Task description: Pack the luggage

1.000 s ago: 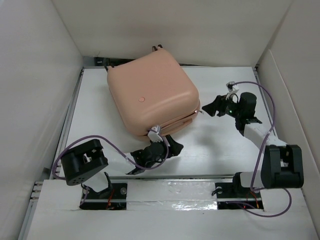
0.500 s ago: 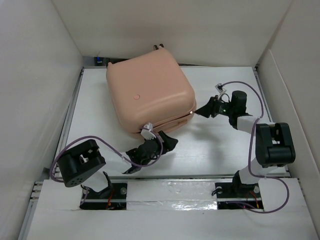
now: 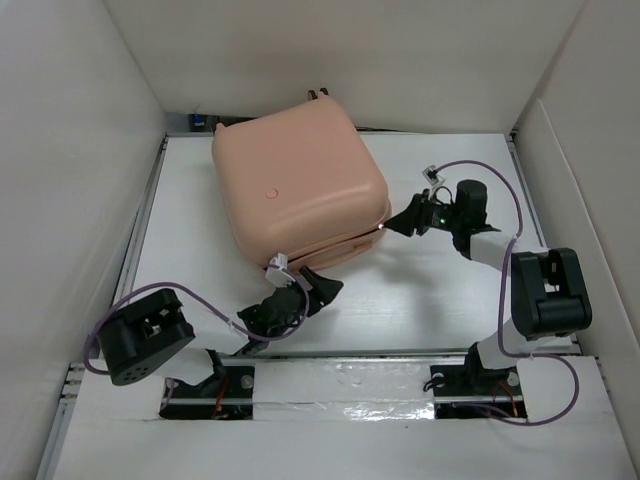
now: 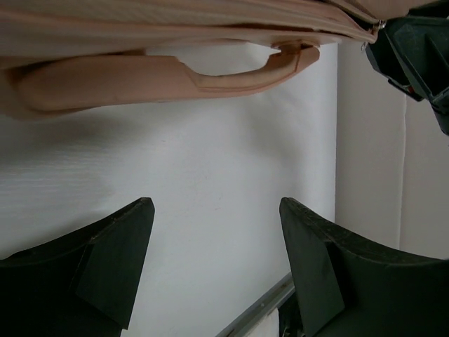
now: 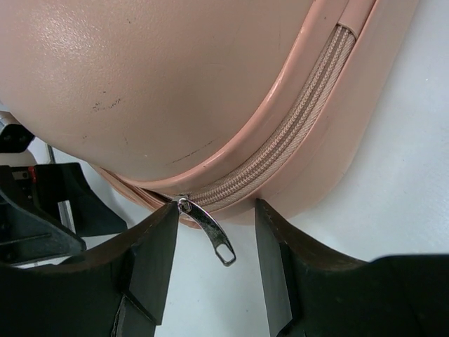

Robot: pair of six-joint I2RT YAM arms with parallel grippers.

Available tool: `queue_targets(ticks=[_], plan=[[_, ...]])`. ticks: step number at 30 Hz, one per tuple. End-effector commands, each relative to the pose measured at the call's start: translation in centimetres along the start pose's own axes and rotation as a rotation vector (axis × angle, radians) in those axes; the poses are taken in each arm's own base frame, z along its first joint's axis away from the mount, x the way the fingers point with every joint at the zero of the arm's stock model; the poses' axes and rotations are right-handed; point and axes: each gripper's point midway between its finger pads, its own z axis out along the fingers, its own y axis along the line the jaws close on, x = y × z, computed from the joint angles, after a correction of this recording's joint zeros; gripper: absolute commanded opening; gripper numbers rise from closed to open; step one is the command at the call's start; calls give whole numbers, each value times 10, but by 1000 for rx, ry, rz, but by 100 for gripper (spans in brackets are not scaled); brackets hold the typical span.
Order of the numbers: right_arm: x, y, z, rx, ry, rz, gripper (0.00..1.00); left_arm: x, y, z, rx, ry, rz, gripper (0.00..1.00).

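The peach-pink luggage lies flat and closed on the white table at the back centre. My right gripper is open at its near right corner; in the right wrist view its jaws stand either side of the metal zipper pull, which hangs from the zipper seam without being pinched. My left gripper is open and empty just in front of the luggage's near edge. The left wrist view shows the luggage handle above the open gripper.
White walls enclose the table on the left, back and right. Two small wheels stick out at the luggage's far edge. A metal rail runs along the table's near edge, in front of the arm bases.
My right gripper has moved left to the luggage's corner, around the zipper pull. My left gripper has pulled back a little toward the near left. The luggage shifted slightly left and back.
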Motion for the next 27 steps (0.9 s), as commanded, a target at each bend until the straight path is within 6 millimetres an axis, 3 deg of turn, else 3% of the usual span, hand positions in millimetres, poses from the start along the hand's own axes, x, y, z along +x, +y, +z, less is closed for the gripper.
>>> queue_targets(ticks=[1, 6, 9, 10, 13, 15, 17, 20, 27], plan=[[9, 9, 5, -16, 26, -16, 53, -17, -1, -5, -3, -69, -80, 70], [19, 20, 10, -22, 52, -31, 47, -30, 2, -11, -36, -122, -96, 69], [18, 27, 10, -30, 43, -41, 30, -38, -5, -10, -27, -146, -109, 69], [19, 27, 10, -29, 45, -42, 29, -40, -7, -9, -26, -153, -106, 69], [23, 28, 11, -27, 63, -38, 33, -39, -7, -4, -57, -155, -87, 69], [30, 25, 9, -8, 73, -24, 52, -41, -2, 0, -75, -152, -107, 69], [34, 29, 9, -3, 73, -26, 53, -42, 1, -1, -78, -161, -123, 69], [39, 33, 10, -17, 79, -25, 46, -47, 8, 0, -94, -179, -144, 70], [32, 41, 16, -39, 57, -48, 45, -66, -6, 14, -95, -252, -153, 67]])
